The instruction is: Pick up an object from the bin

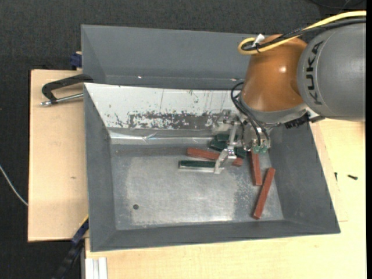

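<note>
The tool (238,150) is positioned low in the right rear part of the grey metal bin (99,173). It sits beneath the rounded orange cover (273,77) of the wrist, which is carried by the grey arm (337,68) entering from the right. Whether the tool is open or closed cannot be told, as its lower part merges with the things beneath it.

A small cluster is located directly under and just left of the tool:

- A dark green flat bar (195,165) lies nearly level on the bin floor, with its right end at the tool's lower left edge.
- A short red-brown flat bar (200,154) lies just behind the green bar, slightly angled to it.
- A dark green lump (221,141) is located at the tool's rear left side, near the back wall.

Just right of the tool, a short red-brown stick (256,171) lies pointing front to back. A longer red-brown stick (263,193) is laid beside it, slanting toward the front of the bin.

To the left and front, the bin floor is scuffed grey metal, marked by one small dark speck (135,207). The back wall is streaked with dark scratches.

The bin is set on a pale flat surface (232,266). A dark textured floor (174,4) is seen beyond the bin's rear edge.
</note>
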You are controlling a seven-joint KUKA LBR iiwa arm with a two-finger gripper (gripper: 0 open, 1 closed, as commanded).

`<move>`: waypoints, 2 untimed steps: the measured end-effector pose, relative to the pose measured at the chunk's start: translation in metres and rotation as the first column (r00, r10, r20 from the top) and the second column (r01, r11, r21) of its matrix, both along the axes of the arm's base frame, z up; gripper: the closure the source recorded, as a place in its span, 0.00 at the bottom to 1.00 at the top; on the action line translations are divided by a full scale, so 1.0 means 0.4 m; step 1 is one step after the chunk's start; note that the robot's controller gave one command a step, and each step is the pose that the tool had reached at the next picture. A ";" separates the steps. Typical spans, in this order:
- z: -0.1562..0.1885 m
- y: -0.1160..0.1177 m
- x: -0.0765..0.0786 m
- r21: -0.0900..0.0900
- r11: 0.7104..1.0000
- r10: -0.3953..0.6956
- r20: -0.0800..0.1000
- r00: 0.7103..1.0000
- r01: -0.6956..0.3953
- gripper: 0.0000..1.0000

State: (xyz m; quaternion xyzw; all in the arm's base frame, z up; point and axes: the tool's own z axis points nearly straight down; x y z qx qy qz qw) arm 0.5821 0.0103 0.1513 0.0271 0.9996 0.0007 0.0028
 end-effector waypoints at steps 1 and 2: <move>-0.174 -0.016 0.030 0.005 0.999 -0.048 0.019 0.999 0.048 1.00; -0.174 -0.016 0.030 0.005 0.999 -0.048 0.018 0.999 0.048 1.00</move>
